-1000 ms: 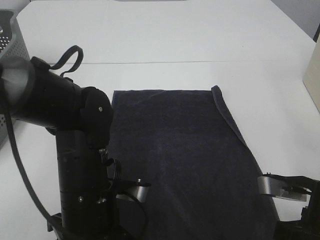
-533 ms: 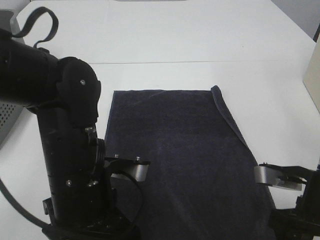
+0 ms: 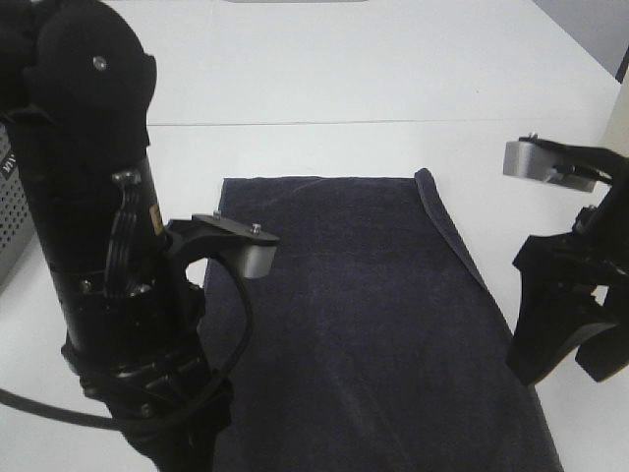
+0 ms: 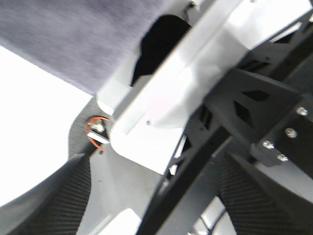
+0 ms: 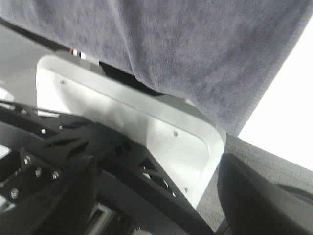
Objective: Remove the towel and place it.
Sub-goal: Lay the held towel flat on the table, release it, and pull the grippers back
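**A:** Where is the towel (image 3: 354, 324) lying?

**B:** It is lying spread flat on the white table (image 3: 344, 79), between the two grippers. One long hem is curling over on the right gripper's side. In both wrist views its side edge is lying flat on the table.

**A:** And the grippers?

**B:** The left gripper (image 4: 156, 210) is hanging just beside the edge on its own side, and the right gripper (image 3: 572, 349) is near the opposite edge. Both are standing released, with fingers apart and nothing between them.

**A:** Why are they flanking it like that?

**B:** Probably because they have let go of the spread cloth and are rising away from it. With one arm having taken each side, it was less likely to sag or drag. A grey basket (image 3: 8, 211) is sitting outboard of the left arm, though its role is unclear.
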{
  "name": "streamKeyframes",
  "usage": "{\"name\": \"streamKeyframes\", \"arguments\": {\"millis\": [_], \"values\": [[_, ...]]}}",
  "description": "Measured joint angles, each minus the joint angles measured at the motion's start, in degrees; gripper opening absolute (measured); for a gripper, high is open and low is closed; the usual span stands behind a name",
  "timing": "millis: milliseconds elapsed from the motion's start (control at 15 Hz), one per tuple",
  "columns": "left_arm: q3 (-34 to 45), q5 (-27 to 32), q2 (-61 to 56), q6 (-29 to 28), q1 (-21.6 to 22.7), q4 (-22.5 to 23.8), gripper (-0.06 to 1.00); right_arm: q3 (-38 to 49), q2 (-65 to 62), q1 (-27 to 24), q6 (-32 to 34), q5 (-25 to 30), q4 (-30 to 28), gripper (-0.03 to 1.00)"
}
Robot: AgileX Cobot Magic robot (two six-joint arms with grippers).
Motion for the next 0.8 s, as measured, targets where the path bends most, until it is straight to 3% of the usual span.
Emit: {"name": "streamKeyframes", "arguments": {"millis": [133,267,333,467,600,800], "values": [[-1.83,-1.55,-1.89,-2.18,0.00,5.44,0.73,-2.69,-2.46,0.00,4.13,-0.63,-1.95,0.78],[-5.10,-2.46,-2.29,-4.41,1.78,10.20,0.81,-6.76,-3.61,-0.11,8.02,-1.26,-8.77,0.91],[-6.70,-2.58,-2.29,-4.81,4.01,11.46,0.83,-9.40,-3.50,-1.38,9.63,-1.26,-12.49,0.94],[-10.77,-2.98,-2.29,-3.78,11.34,12.03,0.84,-15.13,-1.55,-7.28,7.62,-0.40,-12.61,0.96],[-15.24,-3.72,-0.74,0.97,20.34,7.68,0.84,-21.77,3.04,-13.87,1.20,0.06,-5.79,0.96],[-21.54,-4.13,5.44,7.73,31.28,-4.53,0.84,-28.82,10.03,-16.10,-3.61,-1.60,-0.86,0.96]]}}
